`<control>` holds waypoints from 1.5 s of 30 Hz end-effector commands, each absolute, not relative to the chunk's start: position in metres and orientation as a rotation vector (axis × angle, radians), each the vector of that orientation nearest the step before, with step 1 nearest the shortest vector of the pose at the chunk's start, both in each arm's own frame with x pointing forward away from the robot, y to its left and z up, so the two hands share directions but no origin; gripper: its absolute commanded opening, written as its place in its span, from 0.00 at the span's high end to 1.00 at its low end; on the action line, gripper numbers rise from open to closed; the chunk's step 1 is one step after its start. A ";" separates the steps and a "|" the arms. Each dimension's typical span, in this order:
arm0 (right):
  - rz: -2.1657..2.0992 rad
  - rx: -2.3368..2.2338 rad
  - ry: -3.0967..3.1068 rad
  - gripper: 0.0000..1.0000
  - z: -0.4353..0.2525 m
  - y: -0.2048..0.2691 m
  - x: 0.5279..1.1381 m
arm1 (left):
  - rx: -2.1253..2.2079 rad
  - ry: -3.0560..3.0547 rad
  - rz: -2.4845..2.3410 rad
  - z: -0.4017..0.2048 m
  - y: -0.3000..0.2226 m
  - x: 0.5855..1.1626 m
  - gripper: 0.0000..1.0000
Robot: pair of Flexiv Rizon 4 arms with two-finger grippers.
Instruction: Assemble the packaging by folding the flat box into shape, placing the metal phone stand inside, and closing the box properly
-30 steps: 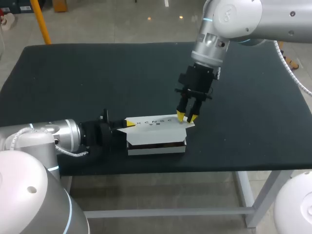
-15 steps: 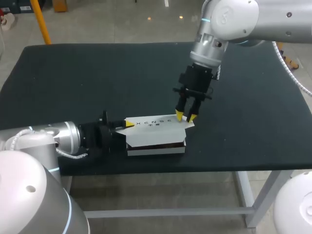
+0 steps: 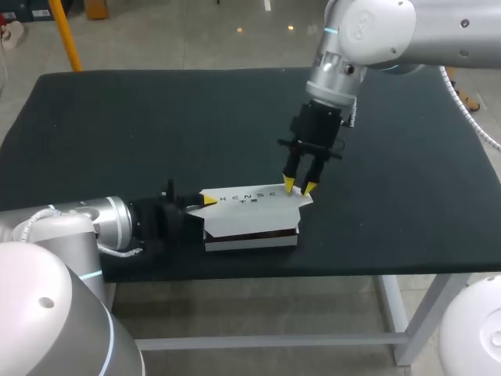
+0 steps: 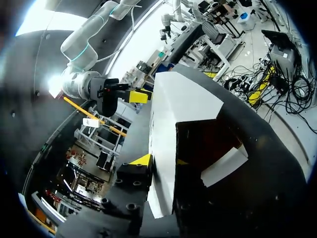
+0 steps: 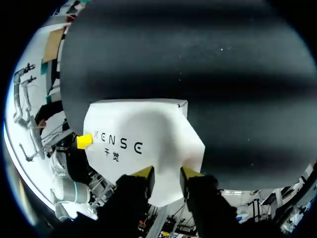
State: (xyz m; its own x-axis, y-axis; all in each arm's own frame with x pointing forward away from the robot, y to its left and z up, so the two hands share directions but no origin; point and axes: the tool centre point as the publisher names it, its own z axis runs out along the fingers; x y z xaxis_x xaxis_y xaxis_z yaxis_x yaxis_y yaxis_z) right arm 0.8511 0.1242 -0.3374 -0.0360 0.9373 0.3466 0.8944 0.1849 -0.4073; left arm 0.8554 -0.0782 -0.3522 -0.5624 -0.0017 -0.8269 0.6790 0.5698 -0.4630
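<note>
The white box (image 3: 250, 222) lies near the table's front edge, its printed lid (image 3: 250, 197) raised a little over a dark gap. No phone stand shows. My left gripper (image 3: 205, 200) is at the box's left end. In the left wrist view the lid's (image 4: 178, 99) edge lies between the slightly parted fingers of that gripper (image 4: 161, 161), one yellow tip above it. My right gripper (image 3: 299, 188) hangs open just over the lid's right rear corner. The right wrist view shows this gripper's (image 5: 167, 174) two tips apart at the lid's (image 5: 143, 129) edge, gripping nothing.
The dark table (image 3: 117, 133) stretches behind and to both sides of the box. Its front edge runs close below the box.
The right gripper still hangs just over the lid's corner. The left arm has shifted a little at the box's left end. The box has stayed in place.
</note>
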 end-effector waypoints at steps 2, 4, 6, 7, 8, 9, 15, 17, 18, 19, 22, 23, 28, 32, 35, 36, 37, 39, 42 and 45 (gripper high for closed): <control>0.114 -1.723 -1.937 0.62 -0.340 0.129 0.850 | 0.529 1.958 -1.019 -0.352 -0.079 0.851 0.80; 0.117 -1.723 -1.940 0.62 -0.340 0.131 0.850 | 0.529 1.959 -1.016 -0.352 -0.079 0.851 0.79; 0.117 -1.726 -1.941 0.62 -0.341 0.131 0.850 | 0.530 1.959 -1.014 -0.352 -0.080 0.851 0.75; 0.117 -1.726 -1.941 0.62 -0.341 0.131 0.850 | 0.530 1.960 -1.013 -0.352 -0.080 0.852 0.73; 0.117 -1.726 -1.941 0.62 -0.341 0.131 0.850 | 0.531 1.960 -1.013 -0.351 -0.080 0.852 0.72; 0.117 -1.727 -1.940 0.62 -0.341 0.131 0.849 | 0.531 1.960 -1.013 -0.351 -0.080 0.852 0.71; 0.117 -1.732 -1.934 0.63 -0.342 0.130 0.849 | 0.521 1.960 -1.012 -0.351 -0.076 0.853 0.66; 0.116 -1.732 -1.932 0.63 -0.343 0.129 0.849 | 0.515 1.960 -1.009 -0.350 -0.074 0.852 0.65; 0.116 -1.732 -1.931 0.63 -0.343 0.129 0.849 | 0.511 1.961 -1.005 -0.350 -0.073 0.852 0.65; 0.116 -1.732 -1.930 0.63 -0.343 0.129 0.849 | 0.507 1.961 -1.003 -0.350 -0.072 0.851 0.65; 0.115 -1.731 -1.930 0.63 -0.344 0.129 0.849 | 0.493 1.958 -0.994 -0.347 -0.068 0.850 0.65; 0.115 -1.731 -1.930 0.63 -0.344 0.129 0.849 | 0.489 1.956 -0.991 -0.346 -0.066 0.849 0.65; 0.105 -1.732 -1.931 0.62 -0.344 0.129 0.848 | 0.461 1.961 -0.959 -0.341 -0.055 0.844 0.64; 0.096 -1.736 -1.931 0.62 -0.344 0.128 0.848 | 0.429 2.011 -0.909 -0.340 -0.041 0.839 0.63; 0.092 -1.739 -1.931 0.62 -0.345 0.128 0.848 | 0.407 2.053 -0.893 -0.337 -0.029 0.835 0.64; 0.090 -1.739 -1.931 0.62 -0.345 0.127 0.847 | 0.396 2.080 -0.896 -0.335 -0.023 0.833 0.63; 0.086 -1.742 -1.931 0.62 -0.345 0.127 0.847 | 0.384 2.110 -0.895 -0.332 -0.018 0.832 0.63; 0.083 -1.743 -1.931 0.62 -0.345 0.127 0.847 | 0.360 2.181 -0.920 -0.325 -0.008 0.830 0.63; 0.077 -1.747 -1.933 0.62 -0.346 0.127 0.847 | 0.318 2.273 -0.948 -0.311 0.004 0.829 0.50; 0.073 -1.748 -1.933 0.62 -0.346 0.127 0.846 | 0.278 2.368 -0.953 -0.300 0.011 0.829 0.07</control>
State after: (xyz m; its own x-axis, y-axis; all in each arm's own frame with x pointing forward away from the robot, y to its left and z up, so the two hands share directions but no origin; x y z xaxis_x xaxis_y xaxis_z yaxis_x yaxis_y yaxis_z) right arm 0.8493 0.1274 -0.3458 -0.0250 0.9392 0.3424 0.9079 0.1646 -0.3855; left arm 0.8345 -0.0082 -0.3246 -0.7019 -0.1324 -0.6998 0.4108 0.7274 -0.5496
